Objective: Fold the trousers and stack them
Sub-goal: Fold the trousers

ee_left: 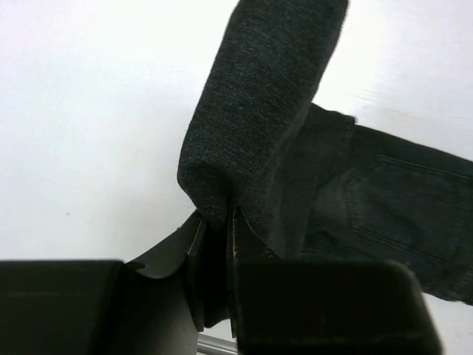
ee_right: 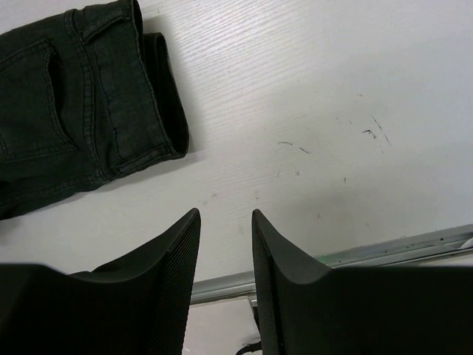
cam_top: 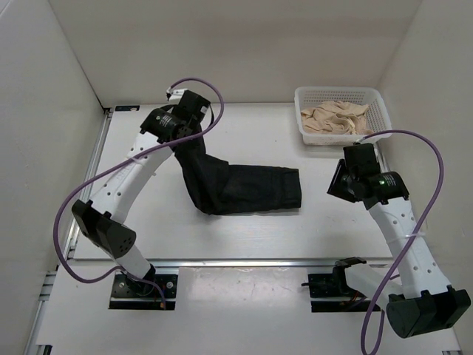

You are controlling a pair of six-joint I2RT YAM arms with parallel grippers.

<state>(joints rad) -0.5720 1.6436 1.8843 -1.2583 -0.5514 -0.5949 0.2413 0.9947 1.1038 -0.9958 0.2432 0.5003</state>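
The black trousers [cam_top: 251, 191] lie across the middle of the table, waistband end to the right. One leg rises from the left part up to my left gripper [cam_top: 186, 140], which is shut on the leg's end. In the left wrist view the dark fabric [ee_left: 259, 111] is pinched between the jaws of the left gripper [ee_left: 219, 222] and hangs away over the rest of the trousers [ee_left: 399, 200]. My right gripper [cam_top: 337, 180] hovers to the right of the waistband, open and holding nothing. In the right wrist view the right gripper [ee_right: 225, 218] stands over bare table, with the waistband [ee_right: 118, 96] at upper left.
A white basket [cam_top: 377, 100] with beige cloth [cam_top: 336, 118] in it stands at the back right. White walls close in the table on the left, back and right. A metal rail [cam_top: 222, 261] runs along the near edge.
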